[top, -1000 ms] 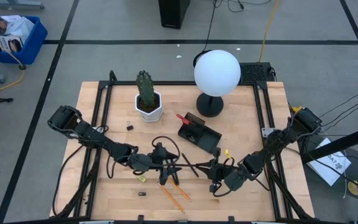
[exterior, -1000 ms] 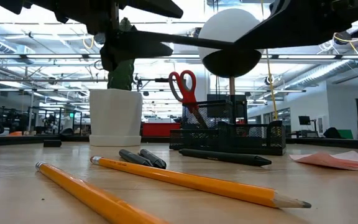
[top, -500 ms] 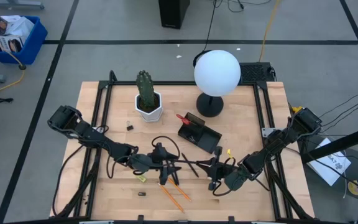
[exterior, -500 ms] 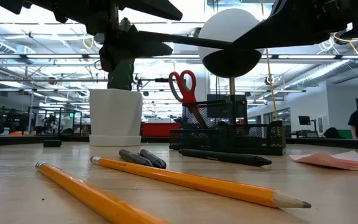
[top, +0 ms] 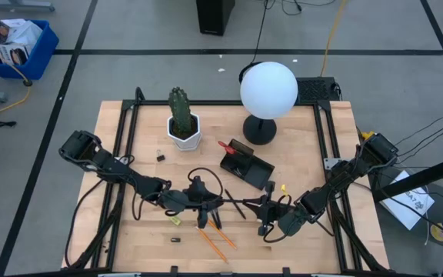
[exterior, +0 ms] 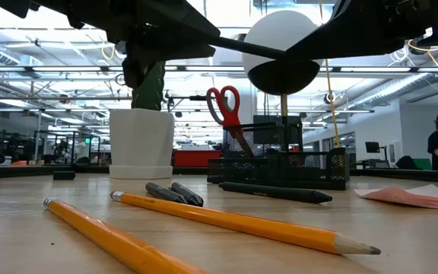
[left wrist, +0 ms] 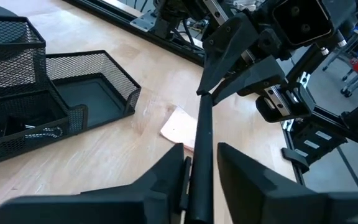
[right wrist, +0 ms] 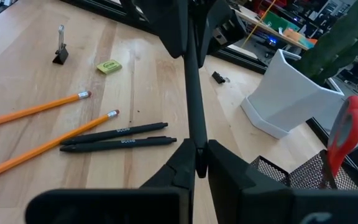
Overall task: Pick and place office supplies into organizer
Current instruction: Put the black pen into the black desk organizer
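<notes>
One black pen (right wrist: 191, 93) was between the two grippers above the surface: the right gripper (right wrist: 197, 163) had its jaws clamped on one end, the left gripper (left wrist: 199, 167) narrowing onto the other. The organizer (top: 246, 167) sat at about one o'clock of them. A clean handover probably needed one side to release only once the other's grip was firm.

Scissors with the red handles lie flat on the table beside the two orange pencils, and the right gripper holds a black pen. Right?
No. The low view shows the scissors standing handles-up in the organizer, not flat on the table. The right gripper does hold a black pen, the left gripper at its other end.
</notes>
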`<action>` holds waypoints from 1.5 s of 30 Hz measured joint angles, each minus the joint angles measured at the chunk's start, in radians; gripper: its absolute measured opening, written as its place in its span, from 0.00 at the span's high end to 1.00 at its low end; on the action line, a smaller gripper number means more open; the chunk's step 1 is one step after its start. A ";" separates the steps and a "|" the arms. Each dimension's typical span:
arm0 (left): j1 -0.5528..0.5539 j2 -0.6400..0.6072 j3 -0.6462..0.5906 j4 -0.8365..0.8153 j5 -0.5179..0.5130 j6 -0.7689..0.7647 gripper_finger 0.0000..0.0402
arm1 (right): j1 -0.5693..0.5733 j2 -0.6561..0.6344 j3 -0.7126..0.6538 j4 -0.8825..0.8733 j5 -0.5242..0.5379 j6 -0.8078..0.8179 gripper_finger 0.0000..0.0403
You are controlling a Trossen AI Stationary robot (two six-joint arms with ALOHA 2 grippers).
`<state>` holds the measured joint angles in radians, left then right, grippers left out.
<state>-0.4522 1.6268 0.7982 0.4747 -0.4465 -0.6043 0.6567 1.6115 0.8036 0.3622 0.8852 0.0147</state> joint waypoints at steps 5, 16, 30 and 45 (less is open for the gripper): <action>0.000 0.000 0.000 0.004 0.001 0.007 0.82 | 0.000 0.000 0.000 -0.001 -0.012 0.000 0.95; 0.000 0.000 0.000 0.001 -0.004 0.015 0.80 | -0.001 0.000 0.000 0.000 -0.026 0.005 0.95; -0.002 0.000 0.000 0.004 0.013 0.022 0.88 | -0.010 0.000 -0.005 0.004 -0.074 0.019 0.95; -0.001 0.000 0.000 0.007 0.006 0.045 0.90 | -0.017 0.000 -0.019 0.023 -0.077 0.025 0.93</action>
<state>-0.4534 1.6268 0.7982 0.4820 -0.4408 -0.5591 0.6399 1.6119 0.7845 0.3850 0.8078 0.0399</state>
